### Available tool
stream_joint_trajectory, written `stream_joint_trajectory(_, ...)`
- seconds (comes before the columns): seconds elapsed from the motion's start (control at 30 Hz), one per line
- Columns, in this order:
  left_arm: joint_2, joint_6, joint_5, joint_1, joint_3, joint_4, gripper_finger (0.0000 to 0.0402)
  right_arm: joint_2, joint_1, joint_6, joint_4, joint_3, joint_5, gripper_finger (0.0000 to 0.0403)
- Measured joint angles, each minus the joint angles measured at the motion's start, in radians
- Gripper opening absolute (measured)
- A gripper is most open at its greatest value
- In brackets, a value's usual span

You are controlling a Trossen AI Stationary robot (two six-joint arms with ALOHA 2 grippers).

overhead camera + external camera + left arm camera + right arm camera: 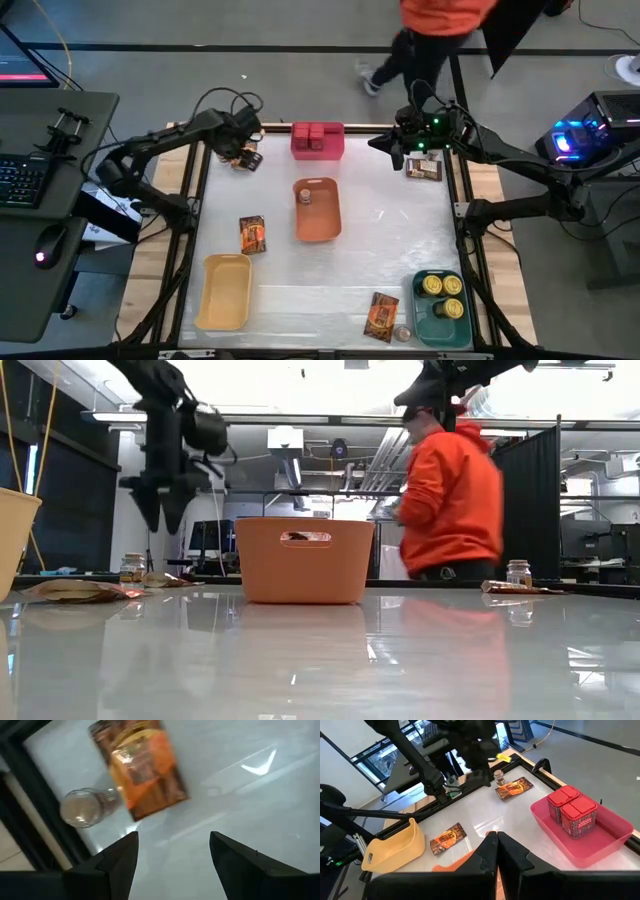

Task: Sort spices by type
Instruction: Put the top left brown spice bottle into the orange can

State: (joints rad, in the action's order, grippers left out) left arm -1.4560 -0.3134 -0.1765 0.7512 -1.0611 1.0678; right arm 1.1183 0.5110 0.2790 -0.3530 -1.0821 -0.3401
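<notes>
My left gripper (pixel 172 851) is open and hovers above the table's far left corner (pixel 240 148), fingers pointing down (pixel 160 500). Just beyond its fingertips an orange-brown packet (pixel 140 767) lies flat with a pale-lidded jar (pixel 82 809) beside it. My right gripper (pixel 496 845) is shut, empty and held up over the far right (pixel 400 150), near another packet (pixel 423 168). Two more packets (pixel 252 234) (pixel 381 316) lie flat on the table. A jar (pixel 402 333) stands at the near edge. Red boxes (pixel 572 812) stand in the red bin.
The red bin (pixel 317 152) sits at the far edge. An orange bin (pixel 318 225) in the middle holds a jar (pixel 304 196). A yellow bin (pixel 225 290) is near left; a green bin (pixel 425 320) near right holds yellow-topped tins (pixel 433 285). A person in orange (pixel 455 495) moves behind the table.
</notes>
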Motion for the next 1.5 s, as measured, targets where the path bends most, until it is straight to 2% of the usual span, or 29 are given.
stream_joint_trajectory(0.23,-0.094,-0.053,-0.175,0.119,-0.035,-0.004,0.0232,0.000,0.000,-0.010,-0.001,0.000,0.000,0.0000)
stream_joint_trajectory(0.37,-0.094,-0.102,-0.165,0.132,-0.036,0.005,0.0232,0.000,0.000,-0.008,-0.001,0.000,0.000,0.0000)
stream_joint_trajectory(0.57,-0.095,-0.068,-0.161,0.133,-0.029,-0.035,0.0232,0.000,0.000,-0.010,-0.001,0.000,0.000,0.0000)
stream_joint_trajectory(0.67,-0.094,-0.060,-0.113,0.154,-0.029,-0.060,0.0236,0.000,0.000,-0.012,-0.001,0.000,0.000,0.0000)
stream_joint_trajectory(0.77,-0.095,-0.043,-0.065,0.191,-0.029,-0.060,0.0254,0.000,0.000,-0.018,-0.001,0.000,0.000,0.0000)
stream_joint_trajectory(0.87,-0.095,-0.025,-0.060,0.226,-0.029,-0.052,0.0285,0.000,0.000,-0.024,-0.001,0.000,0.000,0.0000)
stream_joint_trajectory(1.03,-0.095,-0.026,-0.069,0.251,-0.029,-0.065,0.0326,0.001,0.000,-0.037,-0.002,0.000,0.001,0.0000)
stream_joint_trajectory(1.2,-0.095,-0.093,-0.072,0.234,-0.028,-0.001,0.0328,0.001,0.000,-0.037,-0.003,0.000,0.001,0.0000)
stream_joint_trajectory(1.37,-0.095,-0.128,-0.169,0.220,-0.028,-0.032,0.0326,0.001,0.000,-0.037,-0.005,0.000,0.001,0.0000)
stream_joint_trajectory(1.5,-0.096,-0.166,-0.207,0.218,-0.014,-0.060,0.0326,0.001,0.000,-0.037,-0.010,0.000,0.001,0.0000)
